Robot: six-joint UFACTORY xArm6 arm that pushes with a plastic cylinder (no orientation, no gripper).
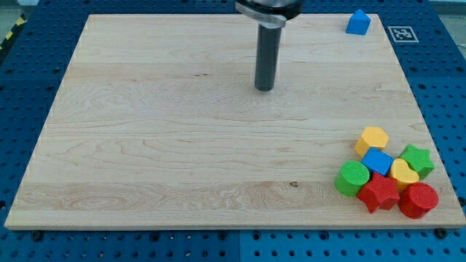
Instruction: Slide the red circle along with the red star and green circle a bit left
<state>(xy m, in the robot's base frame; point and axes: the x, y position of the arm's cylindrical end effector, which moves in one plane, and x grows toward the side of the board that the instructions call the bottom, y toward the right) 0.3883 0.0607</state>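
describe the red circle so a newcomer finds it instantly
Look at the wooden board's corner at the view's bottom right, where a cluster of blocks sits. The red circle is the cluster's block nearest that corner, right of the red star. It is round, not pointed like the star.

You see pale wooden board (182,145), grain running left-right, small dark knot near lower middle. Around it, blue perforated surface (29,87) with regular hole grid. At view's top right, white fiducial marker (403,33). At top left corner, yellow-black striped edge (10,33). Light even, shadows soft.
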